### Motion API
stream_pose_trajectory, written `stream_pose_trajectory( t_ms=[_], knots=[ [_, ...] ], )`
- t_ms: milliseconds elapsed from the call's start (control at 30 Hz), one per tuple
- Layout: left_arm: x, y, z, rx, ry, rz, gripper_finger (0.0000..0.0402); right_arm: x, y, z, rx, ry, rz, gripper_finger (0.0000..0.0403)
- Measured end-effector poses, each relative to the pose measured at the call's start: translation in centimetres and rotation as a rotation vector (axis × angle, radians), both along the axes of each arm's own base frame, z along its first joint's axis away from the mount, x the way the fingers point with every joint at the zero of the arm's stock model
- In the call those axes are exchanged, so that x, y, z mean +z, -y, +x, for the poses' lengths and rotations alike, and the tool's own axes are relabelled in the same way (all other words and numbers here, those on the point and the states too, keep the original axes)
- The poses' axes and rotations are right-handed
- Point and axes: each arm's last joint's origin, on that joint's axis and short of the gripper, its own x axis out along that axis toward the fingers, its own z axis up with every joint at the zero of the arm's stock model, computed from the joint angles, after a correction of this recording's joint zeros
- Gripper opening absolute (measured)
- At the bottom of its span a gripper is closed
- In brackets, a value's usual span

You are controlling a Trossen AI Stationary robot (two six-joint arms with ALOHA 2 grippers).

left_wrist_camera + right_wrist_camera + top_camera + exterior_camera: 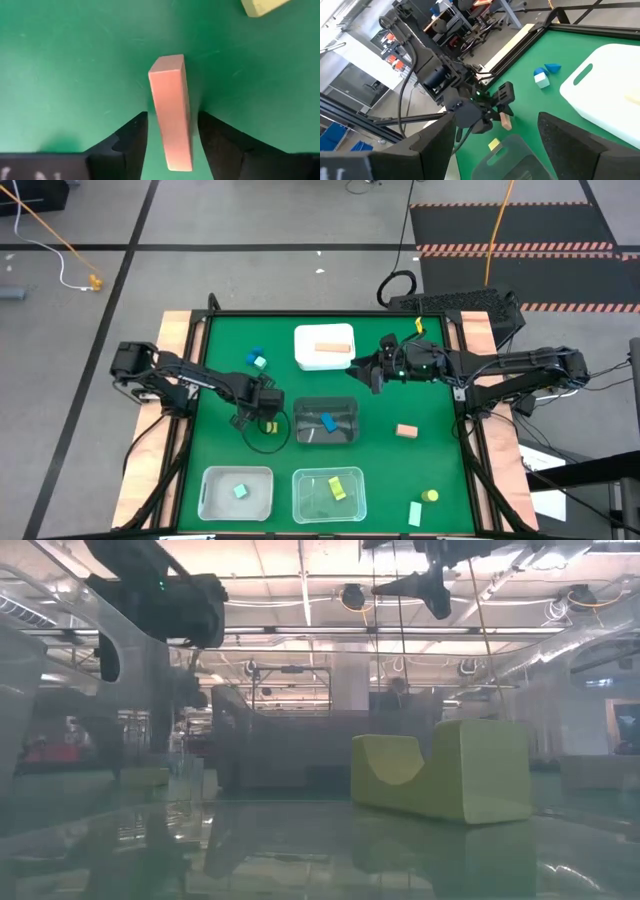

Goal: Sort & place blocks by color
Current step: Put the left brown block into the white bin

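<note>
While the right gripper [362, 366] hangs open beside the white plastic bin [324, 347], the left gripper [172, 131] straddles a tan rectangular wooden block [171, 118], fingers slightly apart.

No readable text, label, brand or number shows in any view. The faint pale marks on the dark housing behind the left claw's fingers cannot be made out.

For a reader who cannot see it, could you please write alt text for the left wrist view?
A tan block stands between the two dark fingers of the left gripper, above the green table mat, with a thin gap on each side. The corner of a yellow block shows at the picture's edge.
</note>
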Motion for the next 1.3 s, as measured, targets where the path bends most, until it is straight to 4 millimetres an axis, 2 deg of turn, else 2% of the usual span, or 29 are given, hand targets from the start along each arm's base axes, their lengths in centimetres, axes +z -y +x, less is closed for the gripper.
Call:
stream_pose_trajectory(
  t_ms=[100, 267, 433, 567, 700, 833, 1033, 1100, 1167, 1300],
  knots=[
    [0.0, 0.0, 0.0, 0.041, 0.005, -0.008, 0.0145, 0.0, 0.1, 0.0, -0.004, -0.004, -0.001, 0.0270],
    [0.4, -0.1, -0.1, 0.158, 0.047, -0.017, 0.0061, -0.1, 0.4, 0.0, -0.017, -0.010, 0.004, 0.0270],
    [0.8, -0.1, -0.3, 0.342, 0.086, -0.042, 0.0057, -0.1, 0.5, -0.1, -0.022, -0.009, 0.005, 0.0270],
    [1.9, -0.5, -0.5, 0.460, 0.156, -0.059, 0.0058, 0.0, 0.5, 0.0, -0.017, -0.005, -0.018, 0.0270],
    [4.1, -1.0, -1.1, 0.536, 0.278, -0.096, 0.0070, 0.1, 0.6, 0.0, -0.032, 0.000, -0.059, 0.0270],
    [7.5, -1.7, -1.1, 0.617, 0.479, -0.155, 0.0061, 0.0, 0.6, 0.1, -0.032, -0.003, -0.079, 0.0270],
    [13.8, -2.4, -0.3, 0.661, 0.996, -0.326, 0.0061, -0.8, 0.7, 1.6, -0.020, 0.004, -0.102, 0.0270],
    [15.3, -2.4, 0.1, 0.650, 1.144, -0.391, 0.0061, -1.0, 0.6, 2.5, -0.008, 0.050, -0.131, 0.0270],
    [16.3, -2.3, 0.7, 0.638, 1.245, -0.467, 0.0061, -1.1, 0.3, 3.4, 0.007, 0.098, -0.176, 0.0270],
    [16.7, -2.0, 1.7, 0.626, 1.319, -0.559, 0.0061, -1.1, -0.2, 4.8, 0.030, 0.215, -0.290, 0.0270]
  ],
)
